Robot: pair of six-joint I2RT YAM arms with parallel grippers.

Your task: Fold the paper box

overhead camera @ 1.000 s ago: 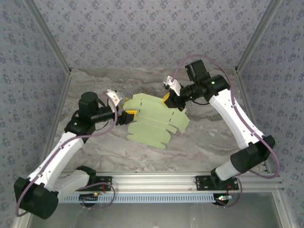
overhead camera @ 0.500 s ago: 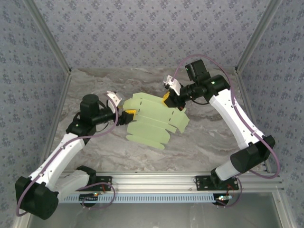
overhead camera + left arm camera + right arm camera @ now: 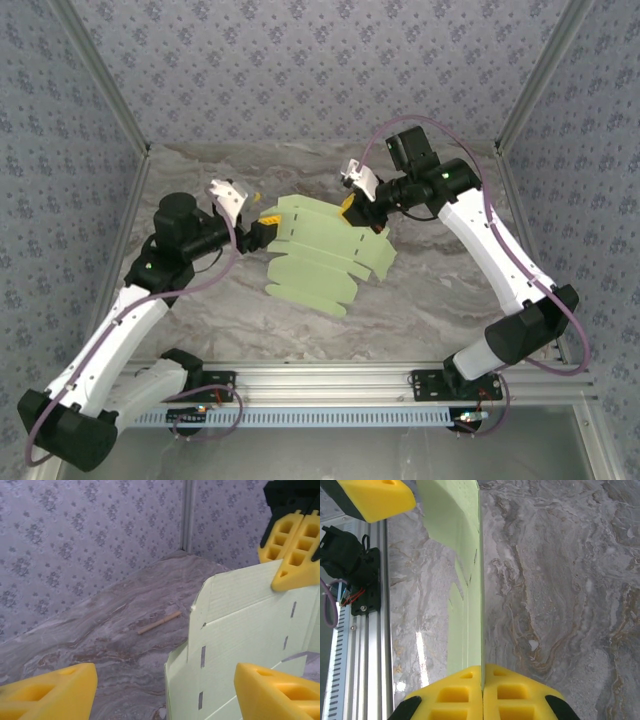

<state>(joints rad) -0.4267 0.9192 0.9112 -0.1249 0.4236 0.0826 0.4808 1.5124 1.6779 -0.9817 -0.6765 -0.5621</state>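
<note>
Top external, grey marbled table [image 3: 440, 300], floral-patterned walls [image 3: 300, 70], paper box [image 3: 320, 260] mid-table

The grey-veined marble surface [image 3: 440, 290] carries the pale green paper box [image 3: 320, 262], a die-cut sheet slanting down onto it from the right hand [image 3: 351, 208]. A thin wooden stick [image 3: 159, 622] lies on the surface beyond the left hand [image 3: 260, 222].

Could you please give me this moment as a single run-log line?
phase: folding paper box | right hand: shut on box's far edge | left hand: open at box's left edge, no grip | wooden stick: lying apart
</note>
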